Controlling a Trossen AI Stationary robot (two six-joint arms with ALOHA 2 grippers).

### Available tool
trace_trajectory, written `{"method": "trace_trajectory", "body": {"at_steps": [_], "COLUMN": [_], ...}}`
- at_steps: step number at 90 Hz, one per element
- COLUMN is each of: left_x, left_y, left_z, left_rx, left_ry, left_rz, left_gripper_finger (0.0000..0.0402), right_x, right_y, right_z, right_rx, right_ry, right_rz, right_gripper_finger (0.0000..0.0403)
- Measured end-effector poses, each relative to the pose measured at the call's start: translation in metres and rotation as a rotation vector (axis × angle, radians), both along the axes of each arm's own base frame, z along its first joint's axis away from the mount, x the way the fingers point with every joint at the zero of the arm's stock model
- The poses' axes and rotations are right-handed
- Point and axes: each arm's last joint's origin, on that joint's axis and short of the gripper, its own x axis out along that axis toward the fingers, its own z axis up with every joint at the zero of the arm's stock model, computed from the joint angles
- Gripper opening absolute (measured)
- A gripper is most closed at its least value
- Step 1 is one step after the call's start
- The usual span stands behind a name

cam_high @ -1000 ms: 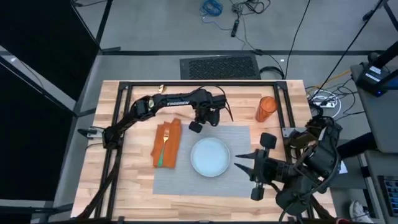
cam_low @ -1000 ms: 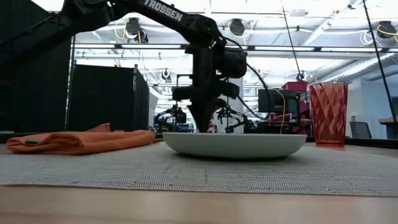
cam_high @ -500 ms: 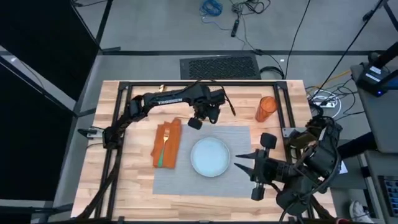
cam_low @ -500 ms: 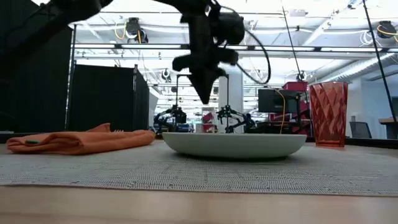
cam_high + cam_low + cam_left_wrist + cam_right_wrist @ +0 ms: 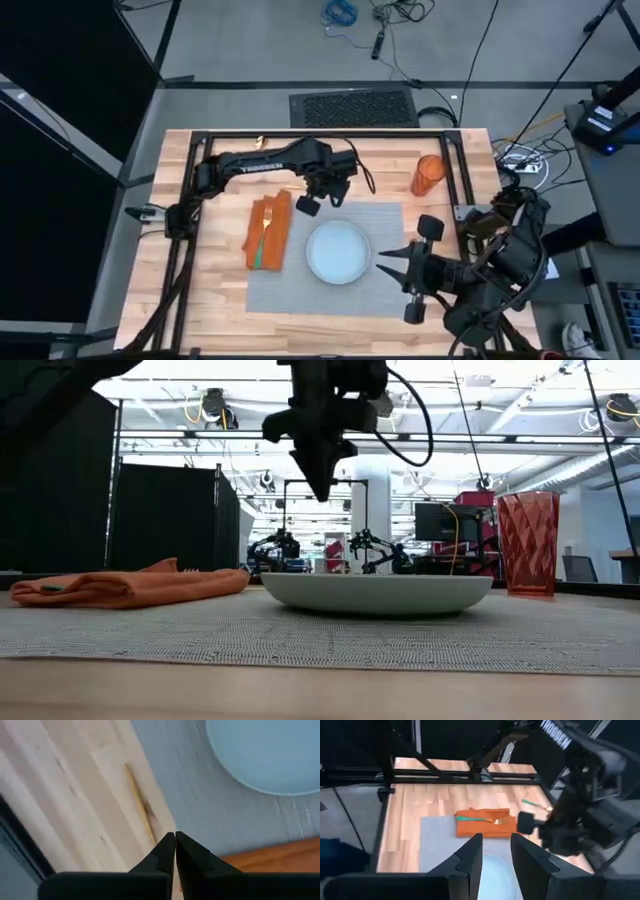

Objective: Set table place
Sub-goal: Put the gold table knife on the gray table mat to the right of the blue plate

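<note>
Hovering above the far left corner of the place point(image 5: 325, 257), the left gripper point(image 5: 308, 205) hung clear of everything, its two fingers point(image 5: 172, 851) pressed together with nothing between them, as the left wrist view showed plainly. The placemat lay flat on the table point(image 5: 215, 295), its long axis running left to right, with the plate point(image 5: 338, 252) sitting near its middle and the orange napkin point(image 5: 268, 230) lying on its left part, a gold fork with a green handle point(image 5: 264, 232) resting lengthwise on top. From the closed pincer, the napkin and fork lay just to the near left and the plate to the near right, so the left arm was plainly the closer one to the napkin and fork. That arm reached in from the far left corner of the table, stretched along the far edge, with its wrist bent down toward the mat; in the low view it stood well above the plate's rim. An orange tumbler point(image 5: 428, 174) stood apart on the bare wood beyond the mat's far right corner. The right gripper point(image 5: 392, 268) waited at the mat's right edge, pointing toward the plate, its fingers spread and empty. Any next pick on the left side would, by my judgement, need the pincer to open first.
</note>
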Motion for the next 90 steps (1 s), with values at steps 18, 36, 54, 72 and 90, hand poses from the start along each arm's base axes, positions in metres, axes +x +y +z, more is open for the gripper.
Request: {"method": "trace_trajectory", "body": {"at_steps": [18, 36, 54, 72, 90], "left_x": [-0.002, -0.002, -0.001, -0.001, -0.003], "left_y": [0.005, 0.004, -0.004, -0.006, 0.001], "left_z": [0.007, 0.006, 0.006, 0.006, 0.006], "left_rx": [-0.001, -0.004, -0.006, -0.007, -0.009], "left_ry": [-0.032, -0.032, -0.030, -0.025, -0.021], "left_rz": [0.021, 0.026, 0.008, 0.003, 0.026], "left_gripper_finger": [0.0000, 0.0000, 0.0000, 0.0000, 0.0000], "right_x": [0.000, 0.001, 0.000, 0.001, 0.001], "right_y": [0.000, -0.002, -0.002, -0.001, -0.001], "right_z": [-0.001, -0.001, -0.001, -0.002, -0.003], "right_rx": [0.008, 0.005, 0.044, 0.052, 0.032], "right_ry": [0.014, 0.017, 0.003, 0.002, 0.015], "right_rz": [0.007, -0.006, -0.027, -0.031, -0.020], "right_gripper_finger": [0.0086, 0.0086, 0.0086, 0.0086, 0.0086]}}
